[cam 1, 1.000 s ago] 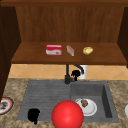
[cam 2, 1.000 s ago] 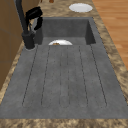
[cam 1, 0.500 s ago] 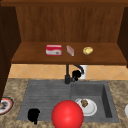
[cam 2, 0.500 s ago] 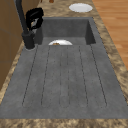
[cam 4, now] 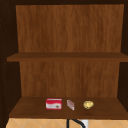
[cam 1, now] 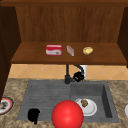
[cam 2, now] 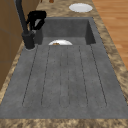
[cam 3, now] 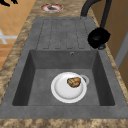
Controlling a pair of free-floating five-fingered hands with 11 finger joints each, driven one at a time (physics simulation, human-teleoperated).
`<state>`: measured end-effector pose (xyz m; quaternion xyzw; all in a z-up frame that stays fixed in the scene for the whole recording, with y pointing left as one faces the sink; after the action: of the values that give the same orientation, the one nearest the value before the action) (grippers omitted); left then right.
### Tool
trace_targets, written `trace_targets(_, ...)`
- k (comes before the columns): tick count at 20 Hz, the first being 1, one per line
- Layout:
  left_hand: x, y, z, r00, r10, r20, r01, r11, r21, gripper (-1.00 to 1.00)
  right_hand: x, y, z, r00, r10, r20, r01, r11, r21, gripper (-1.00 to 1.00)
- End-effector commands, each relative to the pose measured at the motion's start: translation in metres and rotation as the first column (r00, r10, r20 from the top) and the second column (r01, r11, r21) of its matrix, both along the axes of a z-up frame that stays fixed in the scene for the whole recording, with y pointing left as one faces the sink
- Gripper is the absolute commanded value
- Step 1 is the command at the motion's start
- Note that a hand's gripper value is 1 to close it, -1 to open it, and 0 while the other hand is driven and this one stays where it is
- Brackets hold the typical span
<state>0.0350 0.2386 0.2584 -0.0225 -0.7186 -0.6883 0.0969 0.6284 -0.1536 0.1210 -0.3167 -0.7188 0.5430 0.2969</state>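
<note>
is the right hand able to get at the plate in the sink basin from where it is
Probably yes. The right hand hangs by the faucet spout above the basin; the plate lies just below it, and nothing stands between them.

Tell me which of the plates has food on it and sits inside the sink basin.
The white plate in the basin, carrying a brown lump of food. The red-rimmed plate lies on the counter left of the sink; another white one lies beyond the basin.

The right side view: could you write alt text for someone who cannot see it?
A black robot hand hovers at the black curved tap behind a grey stone sink basin. In the basin, a round white plate carries a brown lump of food.
</note>
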Motion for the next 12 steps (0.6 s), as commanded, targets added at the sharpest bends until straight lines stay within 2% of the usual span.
trace_targets(1, 0.0, 0.0, 0.0, 1.0, 0.0, 0.0, 0.0, 1.0, 0.0, 0.0, -0.008, -0.014, -0.028, 0.998, -0.061, 0.002, 0.06, 0.997, 0.041, 1.0)
trace_targets(2, 0.0, 0.0, 0.0, 1.0, 0.0, 0.0, 0.0, 1.0, 0.0, 0.0, -0.008, -0.016, -0.031, 0.999, -0.039, 0.022, 0.038, 0.998, 0.059, 1.0)
trace_targets(4, 0.0, 0.0, 0.0, 1.0, 0.0, 0.0, 0.0, 1.0, 0.0, 0.0, -0.009, -0.018, -0.036, 0.999, -0.021, 0.04, 0.016, 0.991, 0.133, 1.0)
trace_targets(7, 0.0, 0.0, 0.0, 1.0, 0.0, 0.0, 0.0, 1.0, 0.0, 0.0, -0.011, -0.021, -0.04, 0.998, 0.014, 0.054, -0.024, 0.981, 0.192, 1.0)
trace_targets(12, 0.0, 0.0, 0.0, 1.0, 0.0, 0.0, 0.0, 1.0, 0.0, 0.0, -0.011, -0.02, -0.039, 0.998, 0.045, 0.053, -0.055, 0.977, 0.205, 1.0)
